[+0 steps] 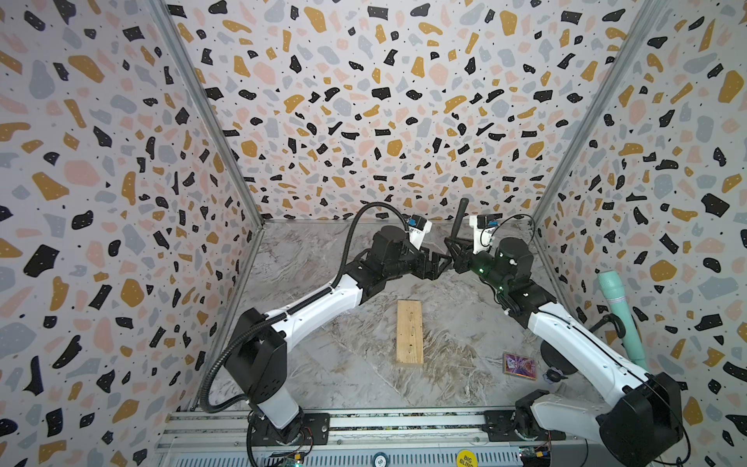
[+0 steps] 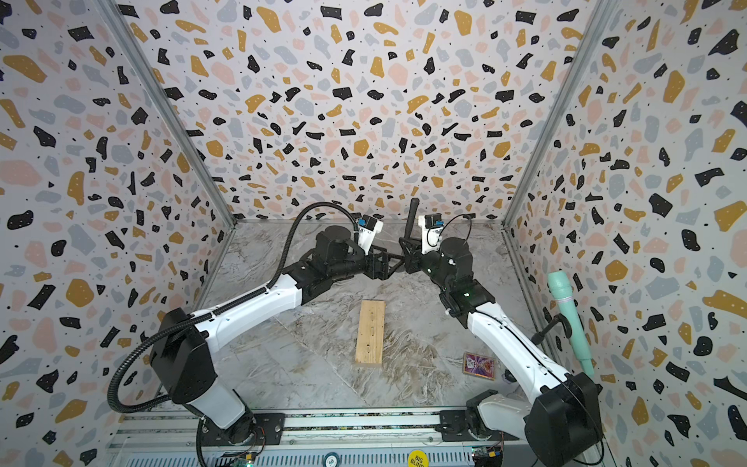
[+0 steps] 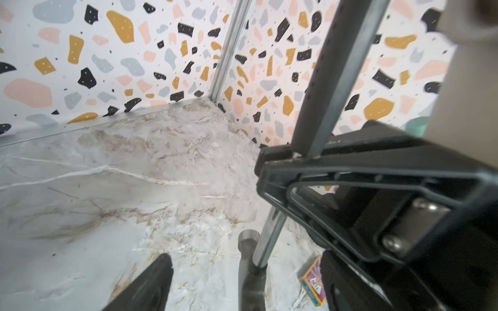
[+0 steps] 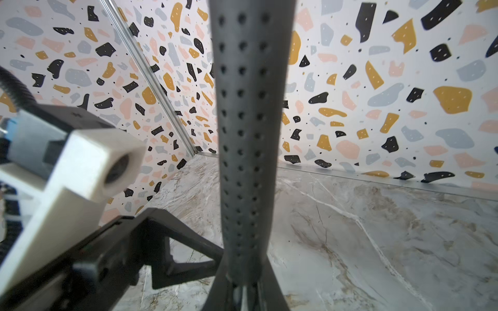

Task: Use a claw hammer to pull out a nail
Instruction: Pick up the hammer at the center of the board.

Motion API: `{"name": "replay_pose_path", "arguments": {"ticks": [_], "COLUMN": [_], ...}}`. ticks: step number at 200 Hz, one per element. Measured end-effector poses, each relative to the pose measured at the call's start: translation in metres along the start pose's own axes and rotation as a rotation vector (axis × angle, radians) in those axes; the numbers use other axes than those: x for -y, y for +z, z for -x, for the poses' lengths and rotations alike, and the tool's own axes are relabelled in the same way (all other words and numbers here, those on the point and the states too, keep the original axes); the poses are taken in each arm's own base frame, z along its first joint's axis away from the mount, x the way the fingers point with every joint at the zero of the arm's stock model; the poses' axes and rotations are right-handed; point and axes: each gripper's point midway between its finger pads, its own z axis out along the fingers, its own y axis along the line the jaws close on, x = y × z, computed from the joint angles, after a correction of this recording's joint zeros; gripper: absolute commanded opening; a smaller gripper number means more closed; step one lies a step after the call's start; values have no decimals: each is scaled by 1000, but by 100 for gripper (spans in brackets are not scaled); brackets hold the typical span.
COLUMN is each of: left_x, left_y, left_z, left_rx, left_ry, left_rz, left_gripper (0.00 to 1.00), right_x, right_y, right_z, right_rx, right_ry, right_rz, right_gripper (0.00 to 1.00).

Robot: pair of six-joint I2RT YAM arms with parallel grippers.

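Observation:
The claw hammer (image 1: pixel 460 220) is held nearly upright in the air above the table, black handle up and silvery head (image 3: pixel 249 269) down. My right gripper (image 1: pixel 454 248) is shut on it where the handle (image 4: pixel 245 134) meets the shaft. My left gripper (image 1: pixel 442 260) faces the right one, open. In the left wrist view its fingers (image 3: pixel 151 282) stand wide apart on either side of the hammer head without touching it. A pale wooden block (image 1: pixel 410 332) lies mid-table with a row of small dark marks. I cannot make out a nail on it.
A mint-green cylinder (image 1: pixel 620 319) leans on the right wall. A small purple-and-yellow box (image 1: pixel 519 366) lies near the right arm's base. Patterned walls close in the back and both sides, and a metal rail (image 1: pixel 364 424) runs along the front.

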Motion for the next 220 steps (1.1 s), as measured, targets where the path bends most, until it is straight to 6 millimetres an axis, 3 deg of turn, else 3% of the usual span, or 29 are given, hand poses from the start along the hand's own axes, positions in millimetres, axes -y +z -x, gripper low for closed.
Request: {"name": "replay_pose_path", "arguments": {"ticks": [41,70,97,126,155,194,220], "left_x": [9,-1,-8,-2,15,44,42], "left_y": [-26,-31,-29,-23,-26,-42,-36], "left_z": [33,34,21,13,24,44,42], "left_rx": [62,40,31,20,48,102,71], "left_ry": [-19,-79,-189,-300,-339,-431,-561], "left_rz": [-142,-227,-333,-448,-569,-783,-838], "left_gripper": [93,92,92,92,89,80,79], "right_x": [3,11,10,-26,-57,-94,-113], "right_y": [-5,-21,-36,-46,-57,-64,-69], "right_z": [-7,18,43,67,77,92,108], "right_rx": [-45,22,85,123,141,164,190], "right_ry": [-56,-91,-117,-156,-200,-288,-344], "right_rz": [61,145,265,503,701,867,923], "right_gripper": [0,0,0,0,0,0,0]}}
